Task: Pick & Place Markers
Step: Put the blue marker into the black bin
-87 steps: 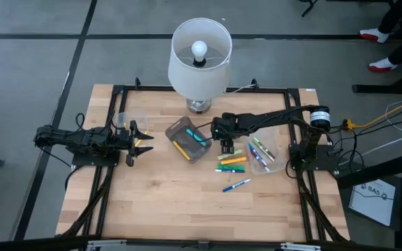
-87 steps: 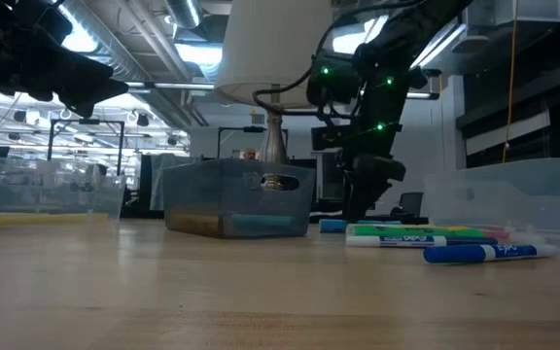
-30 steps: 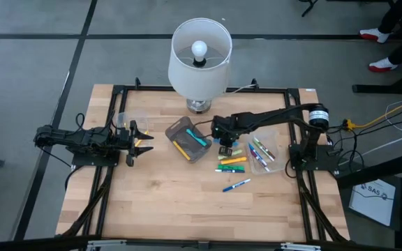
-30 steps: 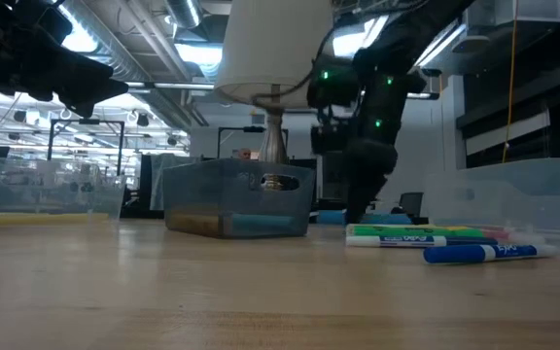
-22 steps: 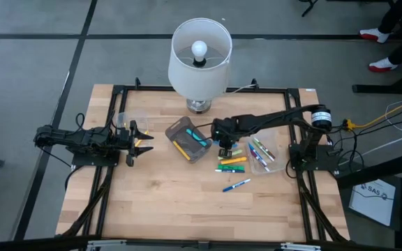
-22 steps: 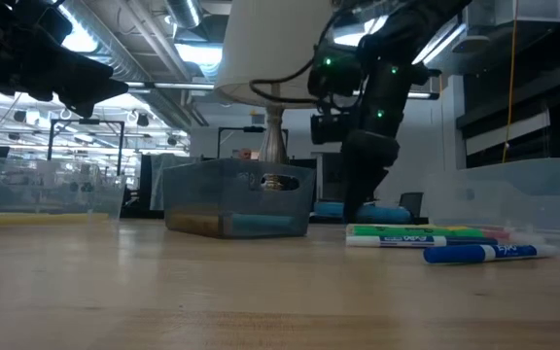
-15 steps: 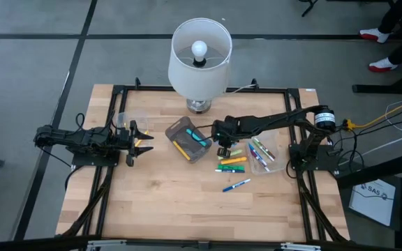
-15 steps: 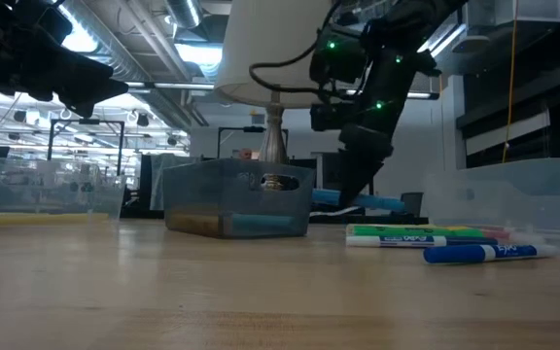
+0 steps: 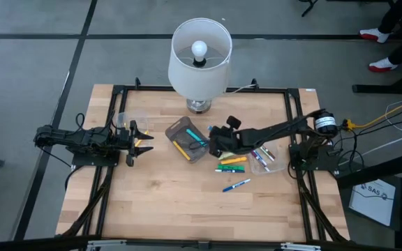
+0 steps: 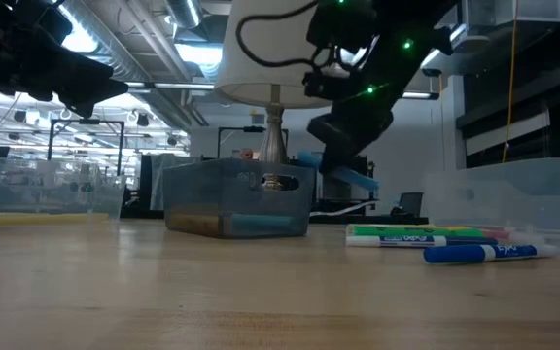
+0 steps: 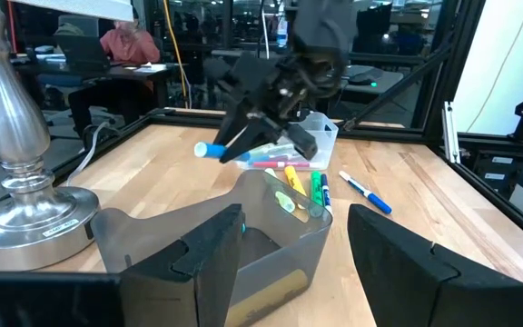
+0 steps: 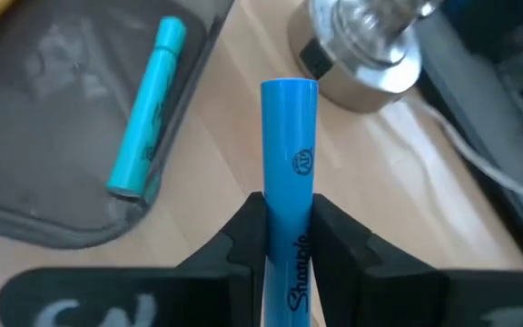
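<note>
We see the right claw [image 12: 289, 238] pinching a blue plastic highlighter [image 12: 289, 173] aloft; just ahead sits the grey translucent bin [image 9: 188, 139] (a cyan marker [image 12: 146, 106] inside); the left claw [image 11: 291, 243] waits spread.

High view: right hand [image 9: 215, 143] too small to make out what it's clamping. Right wrist view: blue marker [image 12: 289, 173] cut off at bottom edge. Low view: left hand partly out of frame, loose markers' [image 10: 426, 235] far ends overlap.
</note>
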Action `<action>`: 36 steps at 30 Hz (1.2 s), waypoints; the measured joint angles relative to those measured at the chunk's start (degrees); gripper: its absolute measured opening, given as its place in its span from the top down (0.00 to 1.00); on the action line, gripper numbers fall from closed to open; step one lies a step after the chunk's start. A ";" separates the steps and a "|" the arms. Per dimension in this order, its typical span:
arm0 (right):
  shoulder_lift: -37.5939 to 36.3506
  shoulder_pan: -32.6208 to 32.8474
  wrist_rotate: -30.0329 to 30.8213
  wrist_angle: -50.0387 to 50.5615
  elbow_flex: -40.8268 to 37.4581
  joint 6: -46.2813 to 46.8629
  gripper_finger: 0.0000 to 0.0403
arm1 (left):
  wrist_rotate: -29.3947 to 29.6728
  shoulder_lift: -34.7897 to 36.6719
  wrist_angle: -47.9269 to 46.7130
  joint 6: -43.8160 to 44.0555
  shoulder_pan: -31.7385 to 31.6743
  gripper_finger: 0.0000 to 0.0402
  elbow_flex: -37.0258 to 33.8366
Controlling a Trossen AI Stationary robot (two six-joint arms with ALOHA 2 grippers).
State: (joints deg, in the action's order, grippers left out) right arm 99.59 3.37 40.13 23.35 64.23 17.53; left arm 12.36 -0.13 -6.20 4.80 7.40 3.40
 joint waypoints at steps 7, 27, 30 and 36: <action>0.00 3.93 9.30 -4.49 0.04 1.05 0.84 | 0.00 -0.01 0.00 0.00 0.00 0.51 0.00; -0.02 10.49 21.44 -9.33 9.56 -8.00 0.84 | 0.00 -0.01 0.00 0.00 0.00 0.51 0.00; -0.02 10.49 21.36 -11.89 9.62 -10.21 0.84 | 0.00 0.00 0.00 0.01 -0.01 0.51 0.00; -0.02 10.26 17.21 -18.59 9.66 -14.83 0.84 | 0.00 -0.01 0.00 0.00 -0.02 0.51 0.00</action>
State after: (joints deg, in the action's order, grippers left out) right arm 99.57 13.64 57.34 4.76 73.89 2.70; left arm 12.36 -0.14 -6.20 4.80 7.38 3.40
